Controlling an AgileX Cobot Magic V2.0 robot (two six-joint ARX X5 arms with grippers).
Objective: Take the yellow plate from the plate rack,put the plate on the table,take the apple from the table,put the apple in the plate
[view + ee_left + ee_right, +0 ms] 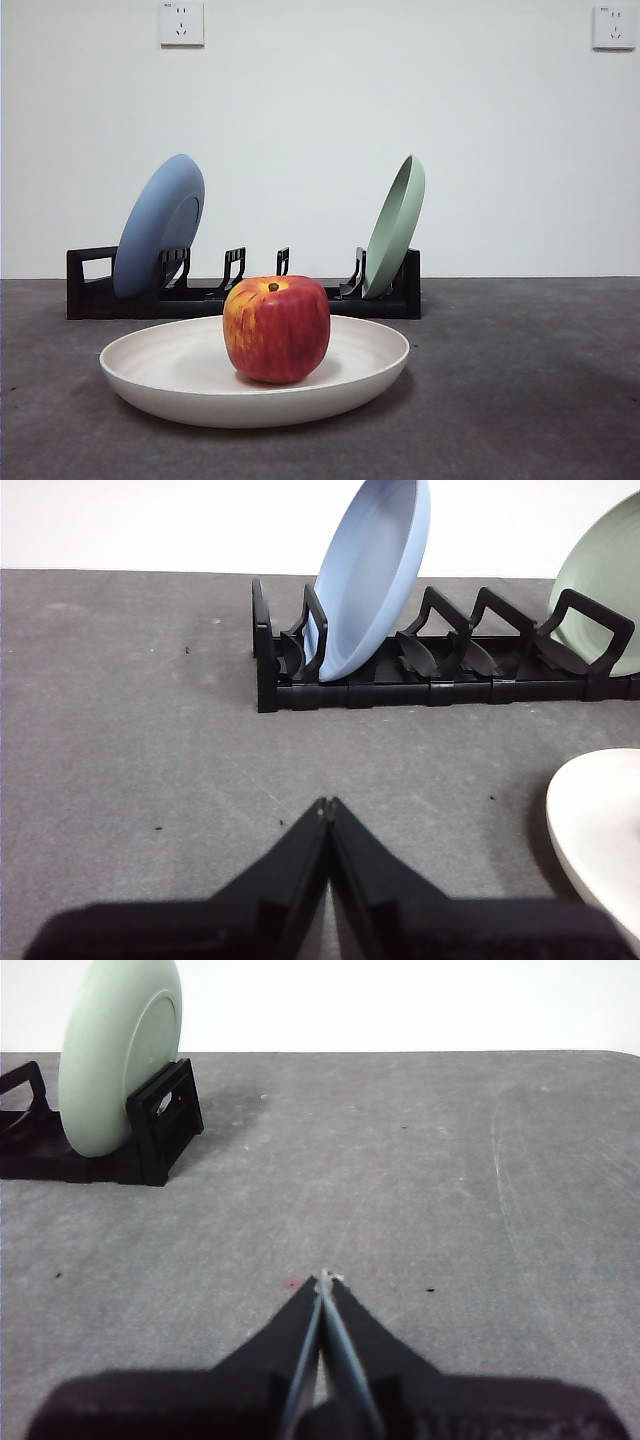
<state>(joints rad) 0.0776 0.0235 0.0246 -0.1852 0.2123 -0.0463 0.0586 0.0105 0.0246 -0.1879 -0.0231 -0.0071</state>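
The cream yellow plate (180,375) lies flat on the dark grey table (520,400) in front of the rack. The red apple (277,328) stands upright in the middle of that plate. Behind them runs the black plate rack (240,295). Neither gripper shows in the front view. In the left wrist view my left gripper (327,805) is shut and empty above bare table, with the yellow plate's rim (600,825) off to one side and the plate rack (440,670) beyond. My right gripper (324,1278) is shut and empty over bare table, away from the plate rack's end (160,1130).
A blue plate (158,225) leans in the rack's left end and a pale green plate (395,225) in its right end. The blue plate (370,575) and green plate (605,575) show from the left wrist; the green plate (118,1055) from the right wrist. Two wall sockets (181,22) sit high behind.
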